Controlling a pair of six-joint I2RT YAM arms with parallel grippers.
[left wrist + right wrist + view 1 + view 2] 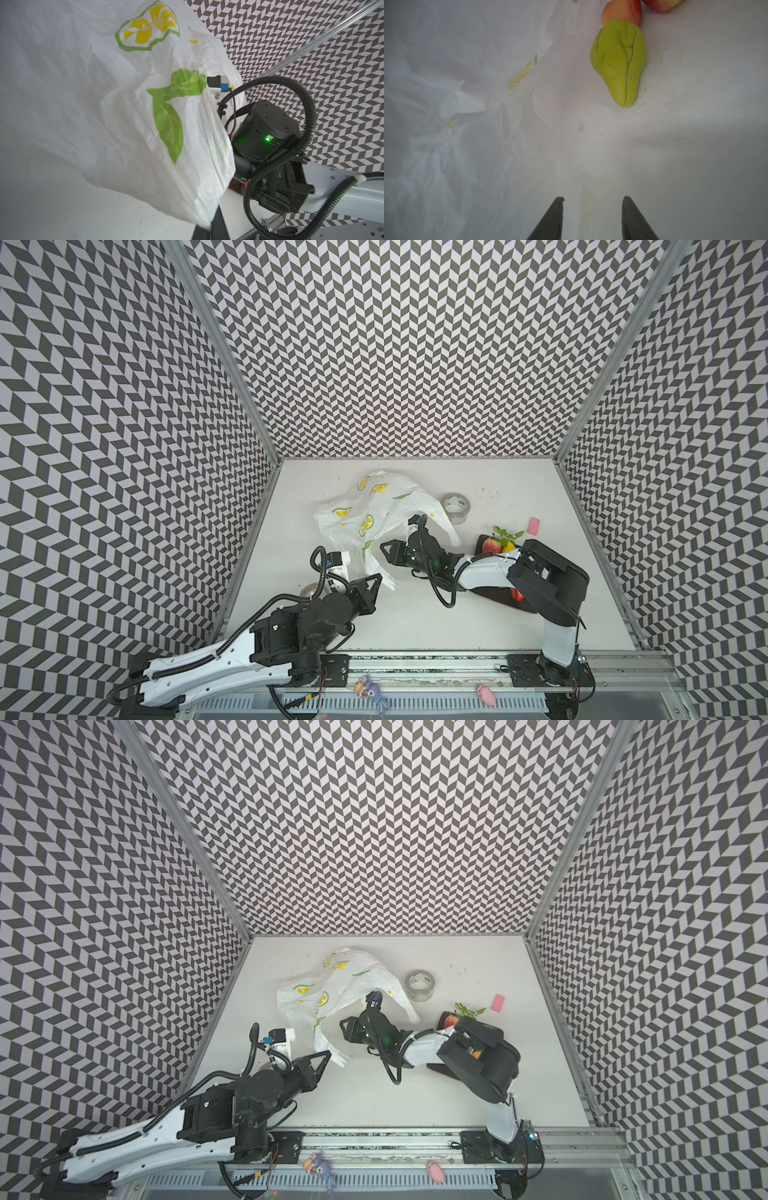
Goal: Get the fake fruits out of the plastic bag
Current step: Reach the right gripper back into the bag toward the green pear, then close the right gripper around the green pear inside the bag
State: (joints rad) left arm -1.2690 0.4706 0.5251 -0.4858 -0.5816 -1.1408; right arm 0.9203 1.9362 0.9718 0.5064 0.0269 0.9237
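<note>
Though empty, right tool half open

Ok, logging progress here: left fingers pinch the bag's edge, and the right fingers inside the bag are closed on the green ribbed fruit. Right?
Not quite. In the right wrist view the right fingers stand apart and empty; the green ribbed fruit lies ahead of them, untouched. The left fingers do pinch the plastic bag at its edge.
</note>
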